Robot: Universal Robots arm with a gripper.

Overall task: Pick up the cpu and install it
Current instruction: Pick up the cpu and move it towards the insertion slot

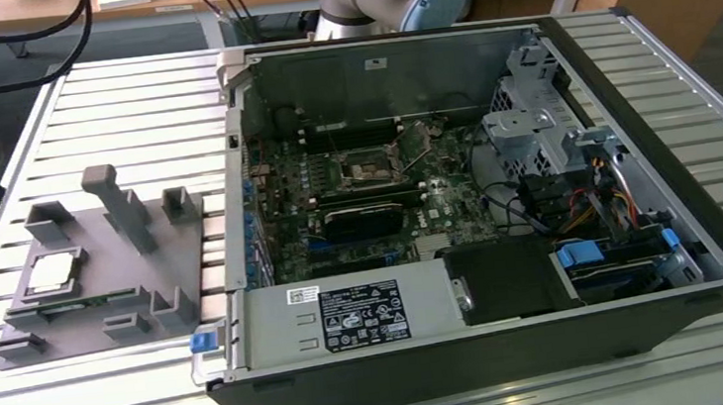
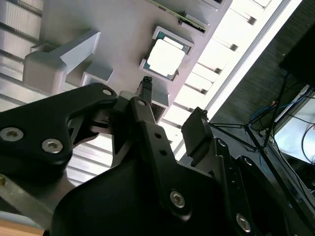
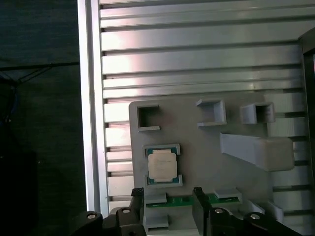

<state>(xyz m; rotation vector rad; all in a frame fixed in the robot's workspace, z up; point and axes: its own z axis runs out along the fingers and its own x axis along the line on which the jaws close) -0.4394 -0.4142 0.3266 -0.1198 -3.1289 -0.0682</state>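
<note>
No legible text — black label (image 1: 360, 315) on power supply (image 1: 282, 335) and cpu (image 3: 162, 164) top carry print, unreadable

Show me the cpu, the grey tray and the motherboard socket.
cpu (image 3: 161, 164): first wrist view, middle of its metal top.
grey tray (image 1: 123, 280): exterior view, bare floor beside the cpu.
motherboard socket (image 1: 369, 169): exterior view, centre of the socket.

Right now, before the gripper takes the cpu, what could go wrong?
1. The memory stick lies close beside the cpu on the tray; the open gripper could catch it.
2. Raised corner blocks hold the cpu; a finger striking one might tilt the chip.
</note>
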